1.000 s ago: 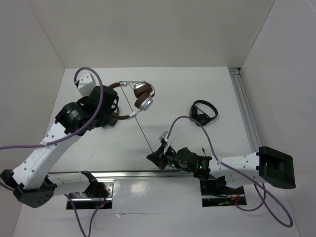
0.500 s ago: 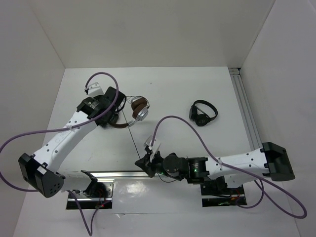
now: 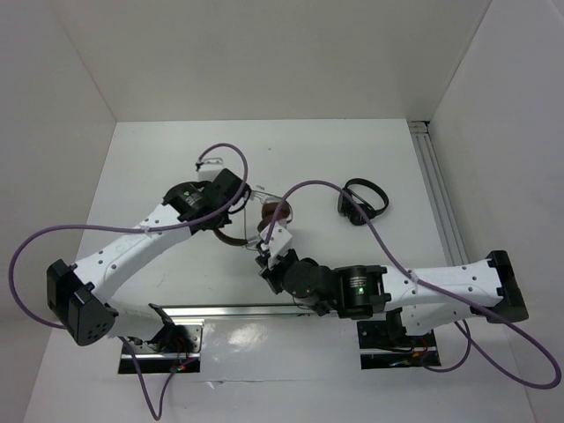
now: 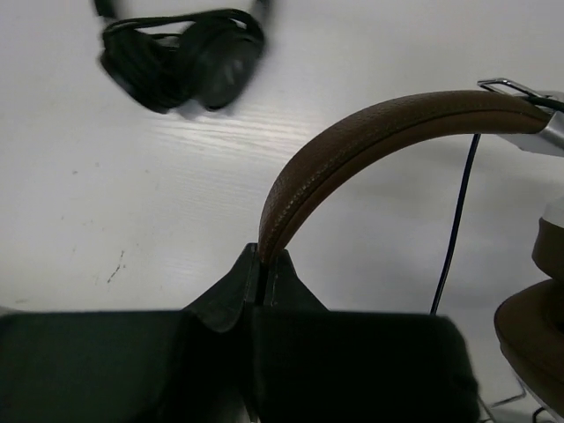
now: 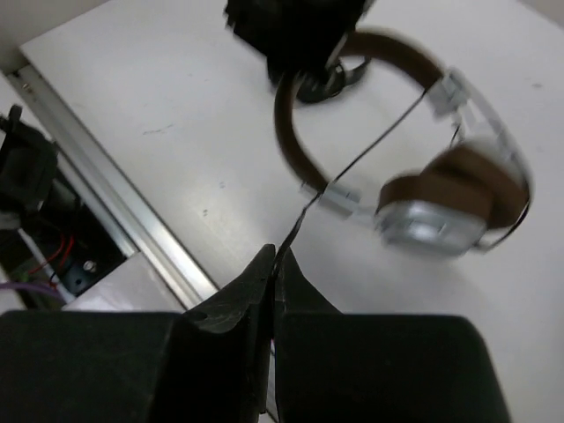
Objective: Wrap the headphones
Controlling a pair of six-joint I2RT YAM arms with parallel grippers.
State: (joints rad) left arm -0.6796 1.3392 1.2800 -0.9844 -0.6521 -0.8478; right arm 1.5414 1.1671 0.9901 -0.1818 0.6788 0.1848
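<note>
White walls close in a white tabletop [image 3: 335, 150] on three sides, and the work sits near its middle, a little toward the near edge. The left pincer [image 4: 263, 269] is clamped on the brown headband [image 4: 379, 123] of the headphones [image 3: 275, 212], gripping it edge-on with no gap between the jaws. Whether the ear cups rest on the surface or hang clear I cannot tell. The right pincer [image 5: 275, 264], just beside them on the near side, is likewise pressed together, with the thin black cable [image 5: 370, 150] nipped between its tips and running straight up to the headband. By my reading the wrapping is at an early stage: one arm anchors the band, and the other has the cable ready to wind. The next move calls for the right arm to carry the cable around the band under light tension while the left holds firm. Farther out, small black headphones [image 3: 361, 201] lie toward the right edge, a second black pair [image 4: 181, 57] lies by the left arm, and a metal rail [image 3: 229, 309] runs along the near edge.
</note>
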